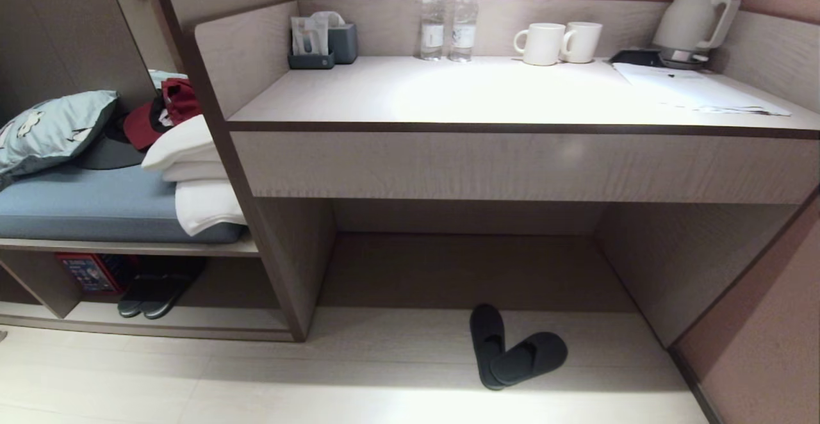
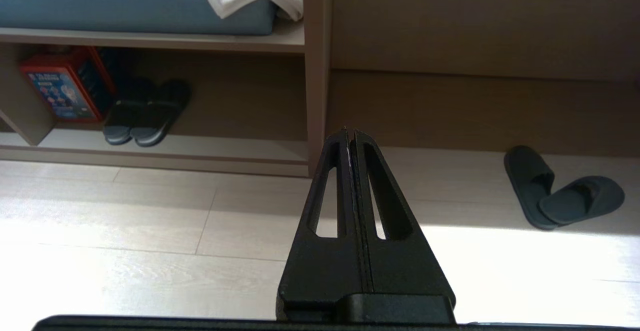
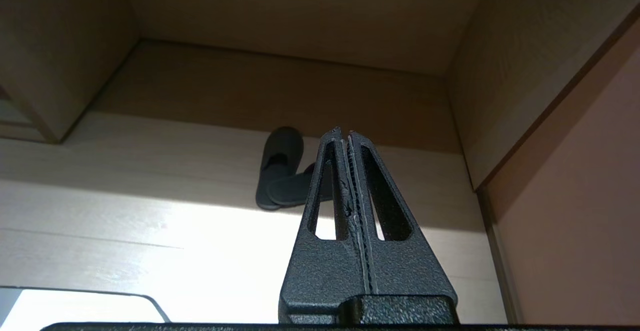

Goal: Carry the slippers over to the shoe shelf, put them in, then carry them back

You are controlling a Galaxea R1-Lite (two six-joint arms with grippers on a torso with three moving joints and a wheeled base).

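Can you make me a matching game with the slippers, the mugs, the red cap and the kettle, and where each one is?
Things:
1. slippers
2. two white mugs
3. red cap
4. kettle

Places:
A. far right end of the desk top
B. floor, in front of the desk recess
C. blue bench cushion, beside the pillows
D. desk top, right of the water bottles

Pairs: 1-B, 2-D, 3-C, 4-A

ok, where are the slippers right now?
In the head view, the slippers lie overlapped on the floor at the desk recess mouth, right of the shoe shelf.
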